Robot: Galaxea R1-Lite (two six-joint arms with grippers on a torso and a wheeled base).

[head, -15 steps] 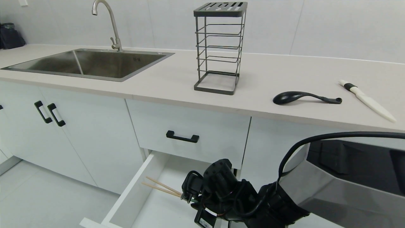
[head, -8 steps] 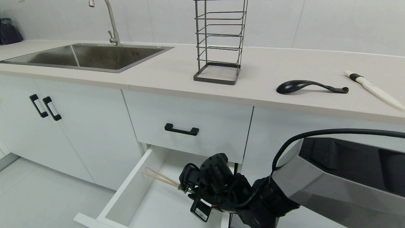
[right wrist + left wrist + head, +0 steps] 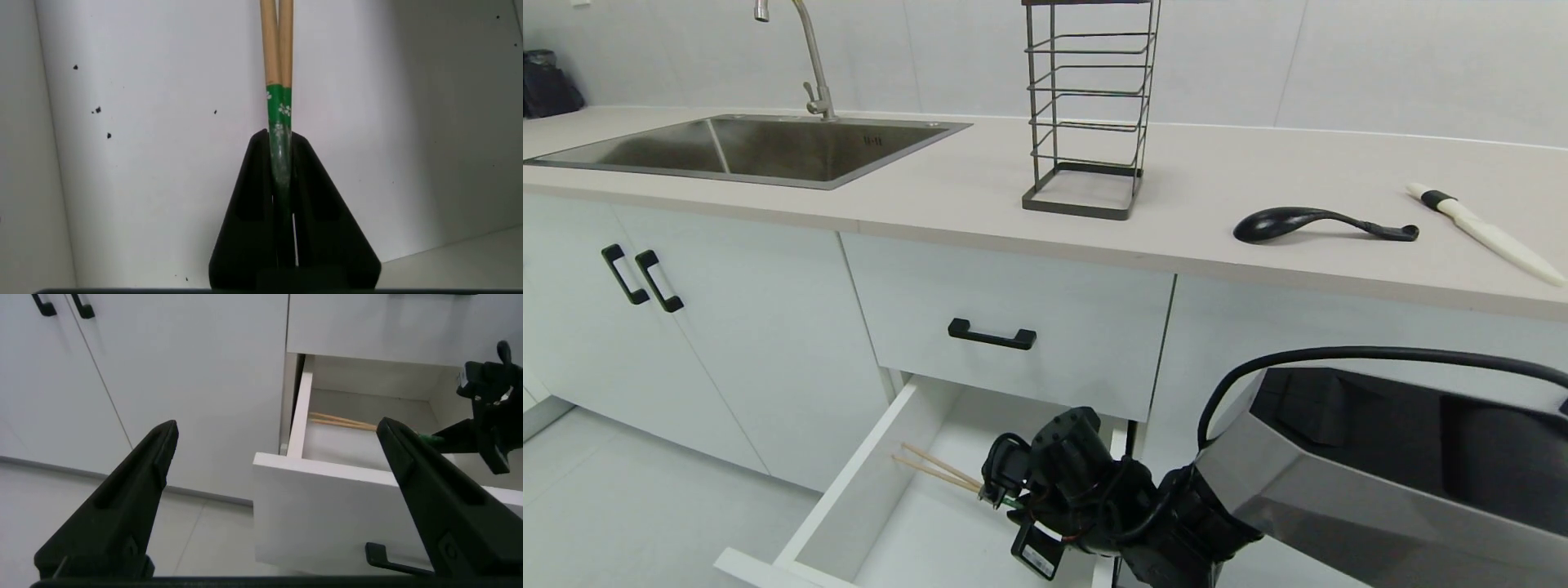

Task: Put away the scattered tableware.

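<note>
Chopsticks [image 3: 935,472]: a pair, clamped at the green-banded end in the right claw [image 3: 999,493], jaws closed tight on them. They sit inside the open lower drawer [image 3: 849,506], with their free ends pointing at its left wall. Can't tell if the free ends touch the drawer floor. The right wrist view shows the two sticks [image 3: 276,49] side by side, running straight out from the finger pads [image 3: 304,175].

Left claw [image 3: 275,429]: jaws spread wide, holding nothing, out in front of the cabinets near the drawer's front-left corner.

Spoon [image 3: 1270,223]: black, lying on the counter [image 3: 980,196] to the right of the wire rack [image 3: 1086,106].
Knife [image 3: 1482,233]: white with a black band on the handle, on the counter just right of the spoon, not touching it.

Upper drawer [image 3: 1013,327] is shut. Sink [image 3: 743,151] is at the counter's left end.
</note>
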